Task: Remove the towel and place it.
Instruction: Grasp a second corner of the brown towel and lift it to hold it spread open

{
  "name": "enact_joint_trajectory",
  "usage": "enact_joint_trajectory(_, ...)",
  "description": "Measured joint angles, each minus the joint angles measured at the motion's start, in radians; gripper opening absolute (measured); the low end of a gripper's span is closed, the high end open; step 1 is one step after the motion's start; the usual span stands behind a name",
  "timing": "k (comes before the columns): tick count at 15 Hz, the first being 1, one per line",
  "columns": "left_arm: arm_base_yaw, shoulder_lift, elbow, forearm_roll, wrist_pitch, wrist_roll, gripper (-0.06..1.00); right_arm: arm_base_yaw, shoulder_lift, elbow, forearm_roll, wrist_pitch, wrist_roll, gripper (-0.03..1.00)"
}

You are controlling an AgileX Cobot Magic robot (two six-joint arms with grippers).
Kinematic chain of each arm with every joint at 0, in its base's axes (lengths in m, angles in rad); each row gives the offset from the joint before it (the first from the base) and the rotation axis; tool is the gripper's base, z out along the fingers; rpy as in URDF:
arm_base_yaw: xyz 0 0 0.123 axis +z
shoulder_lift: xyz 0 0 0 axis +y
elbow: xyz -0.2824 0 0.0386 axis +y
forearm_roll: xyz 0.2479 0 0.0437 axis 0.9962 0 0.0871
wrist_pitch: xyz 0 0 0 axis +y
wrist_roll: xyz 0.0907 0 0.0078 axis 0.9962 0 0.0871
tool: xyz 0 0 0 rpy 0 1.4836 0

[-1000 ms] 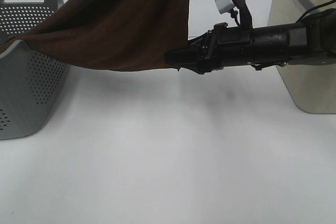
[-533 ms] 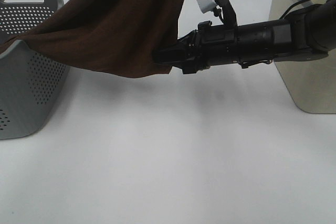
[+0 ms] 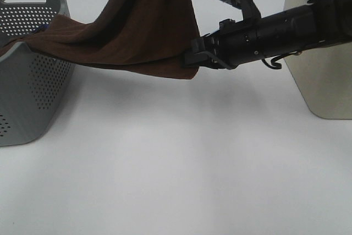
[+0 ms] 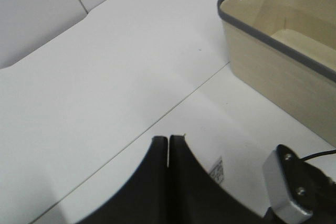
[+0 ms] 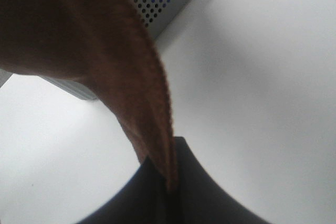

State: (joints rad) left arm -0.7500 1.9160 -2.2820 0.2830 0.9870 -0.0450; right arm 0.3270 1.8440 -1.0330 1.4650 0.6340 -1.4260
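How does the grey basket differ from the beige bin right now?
The grey basket has perforated walls; the beige bin has solid ones. The towel drapes over the grey basket's rim and does not touch the beige bin. Both stand on the white table, each with a cut-out handle.

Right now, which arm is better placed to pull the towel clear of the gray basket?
Probably the right. Its tool grips the towel at a lower corner, while the other end drapes over the basket. The left tool is shut, holding up the towel's upper part.
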Motion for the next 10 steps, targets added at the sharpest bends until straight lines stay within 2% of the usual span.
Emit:
enact_joint_trajectory(2,0.013,0.029,0.000,0.030,0.054,-0.052,0.00,0.000,-0.088,-0.001,-0.220,-0.016,0.280,0.00)
enact_joint_trajectory(3,0.023,0.052,0.000,0.030,0.083,-0.059,0.00,0.000,-0.135,-0.001,-0.364,-0.017,0.452,0.00)
enact_joint_trajectory(6,0.060,0.135,0.000,-0.012,0.092,-0.063,0.00,0.000,-0.283,-0.003,-0.796,0.004,0.911,0.00)
enact_joint_trajectory(8,0.076,0.170,0.000,-0.095,0.046,-0.063,0.00,0.000,-0.351,-0.044,-1.065,0.110,1.153,0.00)
enact_joint_trajectory(10,0.076,0.176,-0.002,-0.169,-0.050,-0.063,0.00,0.000,-0.373,-0.149,-1.275,0.297,1.311,0.00)
